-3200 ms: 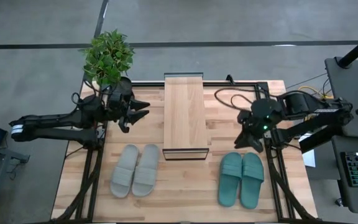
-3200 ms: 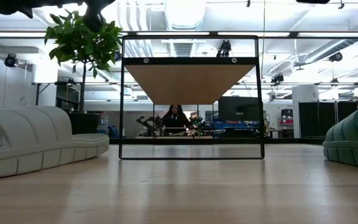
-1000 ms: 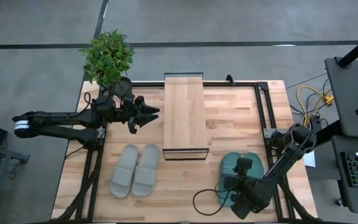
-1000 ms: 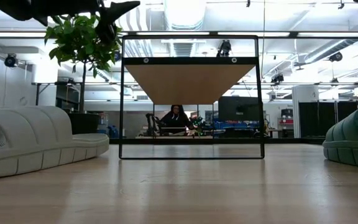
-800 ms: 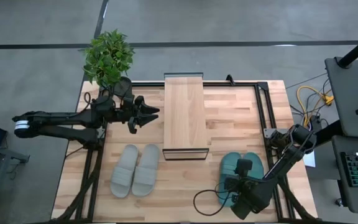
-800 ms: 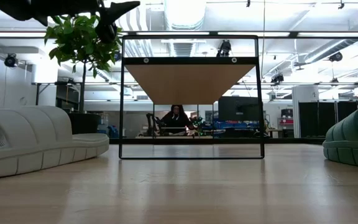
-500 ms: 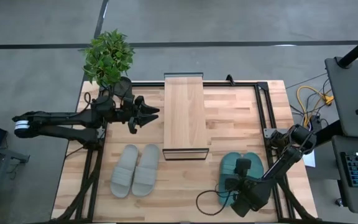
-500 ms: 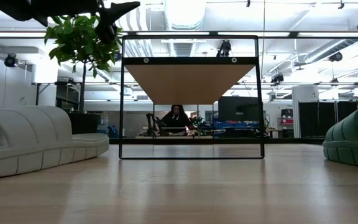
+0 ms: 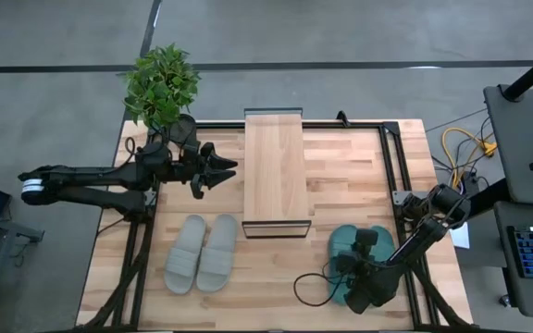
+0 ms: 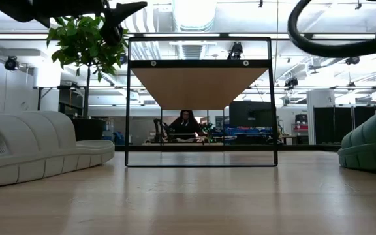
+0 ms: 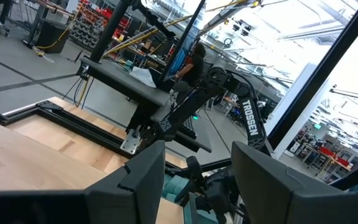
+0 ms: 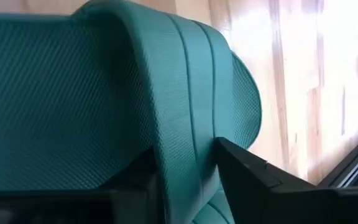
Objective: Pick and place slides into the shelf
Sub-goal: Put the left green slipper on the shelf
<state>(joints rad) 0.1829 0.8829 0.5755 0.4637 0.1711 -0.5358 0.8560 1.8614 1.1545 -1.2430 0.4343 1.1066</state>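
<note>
The teal slides [image 9: 384,242] lie side by side near the table's near right corner, largely covered by my right arm. My right gripper [image 9: 357,277] is down on them, shut on a teal slide [image 12: 73,93]. One teal slide [image 10: 371,147] shows at the low view's right edge. The grey-beige slides [image 9: 202,252] rest sole-down to the near left of the shelf. The shelf [image 9: 275,171], a wood plank on a thin black frame [image 10: 201,85], stands at the table's middle. My left gripper [image 9: 229,169] hovers open, left of the shelf. My right gripper [image 12: 185,168] has the ribbed strap's edge [image 12: 188,124] of a teal slide between its two fingers [image 12: 253,171], coming from above. In the high view the arm hides the contact, so which slide of the pair it is cannot be told.
A potted plant [image 9: 160,85] stands at the table's far left corner, just behind my left arm. Black rails [image 9: 398,185] run along the table's right side. A cable loop [image 9: 315,289] hangs from my right arm. A person sits far behind the shelf [image 10: 185,124].
My right arm has come down toward the table's near side onto the teal slides, and its cable loop has come into the low view's upper right. The teal slide's outline in the low view has changed a little. My left arm has moved a little.
</note>
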